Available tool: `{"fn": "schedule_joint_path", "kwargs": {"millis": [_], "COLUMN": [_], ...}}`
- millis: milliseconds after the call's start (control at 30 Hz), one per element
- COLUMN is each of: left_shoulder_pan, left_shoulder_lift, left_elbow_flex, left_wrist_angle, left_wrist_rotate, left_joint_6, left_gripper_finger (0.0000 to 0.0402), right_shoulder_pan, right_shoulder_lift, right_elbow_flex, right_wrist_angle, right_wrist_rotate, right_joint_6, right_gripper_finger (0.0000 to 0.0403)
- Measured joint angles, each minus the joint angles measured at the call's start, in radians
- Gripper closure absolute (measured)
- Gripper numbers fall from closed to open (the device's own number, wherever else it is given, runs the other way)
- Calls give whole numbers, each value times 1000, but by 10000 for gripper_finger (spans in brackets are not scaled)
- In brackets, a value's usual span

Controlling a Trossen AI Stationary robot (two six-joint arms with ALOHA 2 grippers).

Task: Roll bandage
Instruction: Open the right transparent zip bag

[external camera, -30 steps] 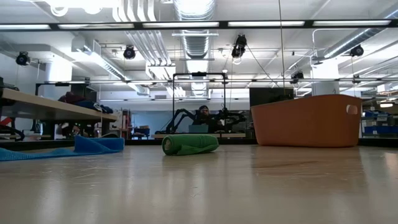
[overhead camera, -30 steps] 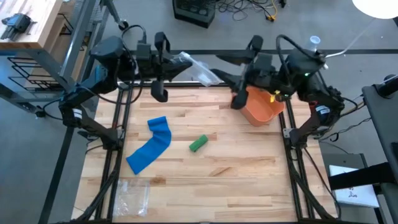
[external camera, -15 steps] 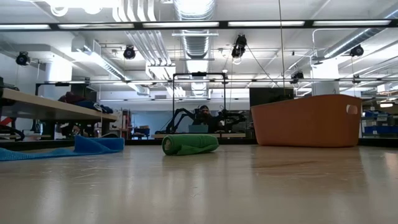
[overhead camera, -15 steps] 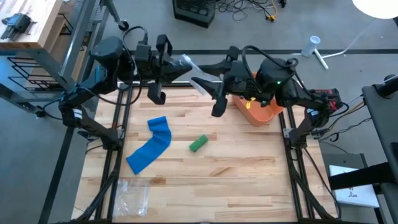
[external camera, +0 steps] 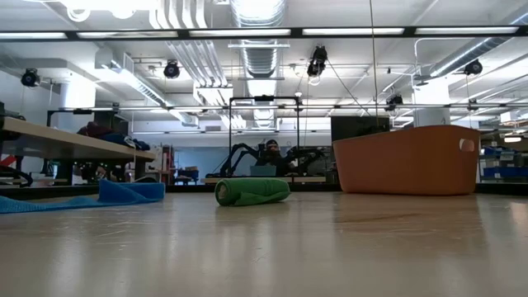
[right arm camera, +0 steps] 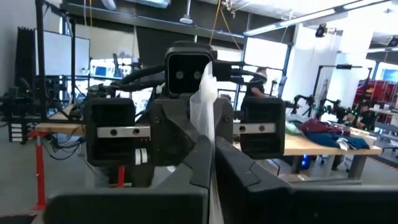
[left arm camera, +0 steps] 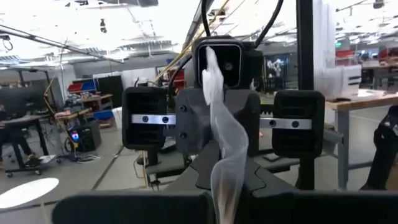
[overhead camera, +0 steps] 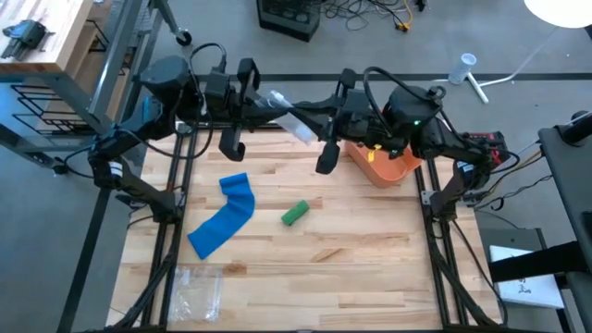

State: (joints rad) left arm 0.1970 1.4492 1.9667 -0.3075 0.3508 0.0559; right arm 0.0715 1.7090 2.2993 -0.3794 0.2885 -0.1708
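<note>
Above the far edge of the bench, at about twelve o'clock in the high view, we hold a clear plastic bag between both arms. Our left gripper is clamped on the middle of it, and our right gripper has its fingers pressed together on the same part, so the film's ends stick out loose to either side.

We judge the main risk to be the bag itself: thin film pinched at its middle could tear or slip free if the arms pull apart or twist unevenly, and it could drop onto the bench or off its far edge. With both grippers busy, neither is free for the bandage.

Our task's thing, the blue bandage, lies untouched on the bench at about nine o'clock, well apart from both grippers. It is unrolled, a long flat strip running diagonally, with a fold or kink at its upper end; it looks soft and limp, likely to bunch when pushed. Just beside it, nearer the centre, a green bandage roll lies already wound tight. An orange bin sits at about two o'clock.
</note>
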Motion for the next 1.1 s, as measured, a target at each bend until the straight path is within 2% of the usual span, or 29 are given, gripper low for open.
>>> {"fn": "schedule_joint_path", "kwargs": {"millis": [167,333,500,667,867,1100], "left_shoulder_pan": [0,1,1,1,2,1], "left_shoulder_lift": [-18,-40,-41,-14,5,10], "left_elbow_flex": [0,2,2,3,2,2], "left_wrist_angle": [-46,-149,-170,-165,-165,-165], "left_wrist_rotate": [-1,-27,-34,-56,-93,-89], "left_joint_6": [67,123,117,94,66,67], "left_gripper_finger": [376,332,289,263,265,316], "right_shoulder_pan": [0,0,0,0,0,0], "right_shoulder_lift": [-23,-54,-62,-57,-52,-52], "right_elbow_flex": [4,5,5,4,4,4], "right_wrist_angle": [-103,-272,-423,-461,-458,-457], "right_wrist_rotate": [0,0,0,-1,-3,-4], "right_joint_6": [29,82,109,111,112,122], "right_gripper_finger": [400,400,400,400,400,400]}}
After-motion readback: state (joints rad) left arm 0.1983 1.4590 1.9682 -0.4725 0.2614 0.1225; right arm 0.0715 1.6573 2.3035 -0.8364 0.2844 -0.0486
